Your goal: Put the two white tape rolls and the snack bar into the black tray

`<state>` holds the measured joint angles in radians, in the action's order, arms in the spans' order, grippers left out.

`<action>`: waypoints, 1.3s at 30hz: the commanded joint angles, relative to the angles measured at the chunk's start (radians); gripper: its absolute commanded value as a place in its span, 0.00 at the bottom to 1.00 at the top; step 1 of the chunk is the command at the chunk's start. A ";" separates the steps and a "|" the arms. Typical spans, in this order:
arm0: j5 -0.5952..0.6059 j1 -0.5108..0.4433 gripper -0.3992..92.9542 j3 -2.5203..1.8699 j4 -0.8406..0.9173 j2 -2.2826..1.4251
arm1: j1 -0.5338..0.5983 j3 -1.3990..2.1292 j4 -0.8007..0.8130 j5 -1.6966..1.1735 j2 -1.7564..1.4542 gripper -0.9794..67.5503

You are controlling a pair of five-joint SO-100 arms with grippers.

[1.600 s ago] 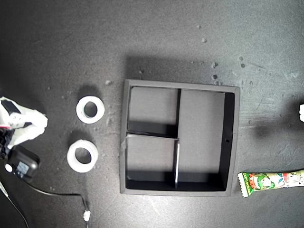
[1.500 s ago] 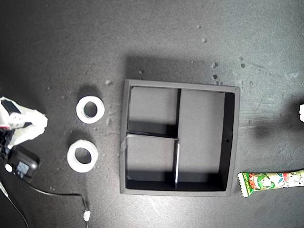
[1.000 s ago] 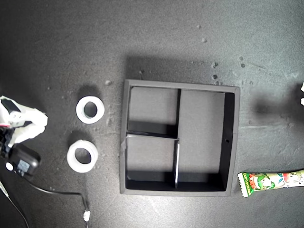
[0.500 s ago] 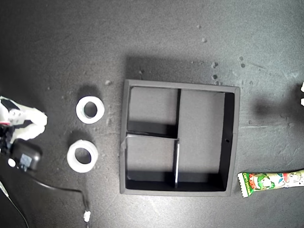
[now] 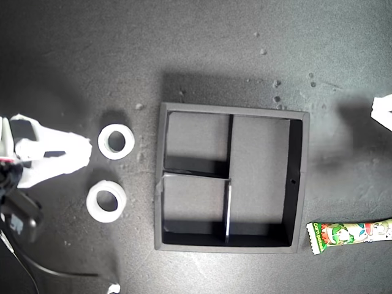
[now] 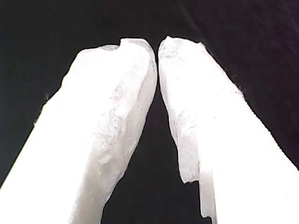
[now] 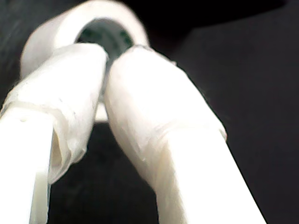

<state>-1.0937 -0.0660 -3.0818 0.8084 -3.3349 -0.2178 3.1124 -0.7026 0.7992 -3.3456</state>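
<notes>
The black tray (image 5: 296, 184) lies in the middle of the exterior view with bare compartments. Two white tape rolls lie to its left in that view, one farther back (image 5: 116, 141) and one nearer (image 5: 106, 201). My second gripper (image 5: 84, 157) reaches in from the exterior view's left, its tips just short of the rolls. Its fingers are shut, with one roll (image 7: 70, 28) just beyond them (image 7: 106, 58). The snack bar (image 5: 349, 233) lies off the tray's front right corner in the exterior view. My first gripper (image 6: 157, 45) is shut over bare surface. Only a corner of it shows at the exterior view's right edge (image 5: 383, 109).
A dark mat covers the table, with small crumbs (image 5: 277, 98) behind the tray. A black cable (image 5: 49, 269) and a dark camera body (image 5: 21, 222) trail along the exterior view's left edge by the second arm.
My second gripper has moved toward the exterior view's right, closer to the two rolls. My first gripper has come a little farther into the exterior view. Rolls, bar and tray have not moved.
</notes>
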 commanded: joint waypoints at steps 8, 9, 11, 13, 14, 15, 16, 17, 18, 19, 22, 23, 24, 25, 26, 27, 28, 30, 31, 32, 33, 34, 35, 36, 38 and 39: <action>0.164 0.031 0.19 -0.049 -0.249 -0.052 | 0.029 0.012 0.075 0.219 -0.005 0.01; 0.160 0.015 0.20 -0.028 -0.230 -0.052 | 0.037 0.012 0.091 0.222 -0.005 0.01; 0.156 -0.018 0.19 0.064 -0.110 -0.052 | 0.055 -0.006 0.106 0.222 -0.005 0.01; 0.166 -0.035 0.19 0.179 0.008 -0.021 | 0.066 -0.040 0.112 0.199 -0.005 0.01; 0.170 -0.038 0.19 0.250 0.057 0.031 | 0.072 -0.064 0.114 0.172 -0.005 0.01; 0.179 -0.046 0.19 0.325 0.092 0.103 | 0.074 -0.097 0.104 0.146 -0.005 0.01; 0.193 -0.055 0.19 0.407 0.118 0.189 | 0.074 -0.137 0.092 0.123 -0.002 0.01; 0.209 -0.067 0.19 0.494 0.147 0.287 | 0.075 -0.184 0.074 0.101 0.006 0.01; 0.225 -0.086 0.19 0.591 0.178 0.394 | 0.075 -0.232 0.044 0.081 0.006 0.01; 0.239 -0.107 0.18 0.690 0.219 0.508 | 0.083 -0.287 0.012 0.058 0.008 0.01; 0.253 -0.140 0.19 0.948 0.376 0.825 | 0.118 -0.449 -0.069 0.002 0.031 0.01; 0.256 -0.141 0.19 0.991 0.403 0.907 | 0.137 -0.509 -0.087 -0.014 0.069 0.01; 0.267 -0.141 0.19 1.019 0.413 0.974 | 0.163 -0.575 -0.098 -0.029 0.135 0.01; 0.275 -0.144 0.19 1.040 0.414 1.034 | 0.193 -0.650 -0.103 -0.044 0.229 0.01; 0.281 -0.146 0.20 1.058 0.416 1.089 | 0.221 -0.732 -0.115 -0.049 0.328 0.01; 0.285 -0.147 0.20 1.071 0.416 1.135 | 0.247 -0.824 -0.141 -0.046 0.445 0.01; 0.287 -0.146 0.20 1.078 0.414 1.172 | 0.268 -0.930 -0.187 -0.029 0.571 0.01; 0.287 -0.135 0.20 1.072 0.399 1.224 | 0.321 -1.134 -0.298 0.011 0.808 0.01; 0.285 -0.130 0.21 1.065 0.388 1.239 | 0.350 -1.218 -0.348 0.037 0.913 0.01; 0.284 -0.127 0.21 1.057 0.380 1.255 | 0.380 -1.275 -0.374 0.064 0.996 0.02; 0.281 -0.126 0.21 1.049 0.374 1.269 | 0.408 -1.304 -0.387 0.103 1.057 0.04; 0.282 -0.124 0.21 1.043 0.364 1.279 | 0.431 -1.318 -0.397 0.155 1.104 0.04; 0.282 -0.124 0.21 1.037 0.353 1.287 | 0.451 -1.307 -0.397 0.212 1.131 0.04; 0.284 -0.124 0.21 1.034 0.342 1.292 | 0.471 -1.276 -0.387 0.265 1.138 0.05; 0.295 -0.126 0.21 1.028 0.316 1.299 | 0.515 -1.190 -0.368 0.393 1.138 0.05; 0.298 -0.124 0.21 1.026 0.307 1.305 | 0.534 -1.161 -0.360 0.433 1.138 0.05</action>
<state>-0.8115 -0.1979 -2.0647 1.1459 -2.0371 0.2654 1.9113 -1.0769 1.1152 -2.2120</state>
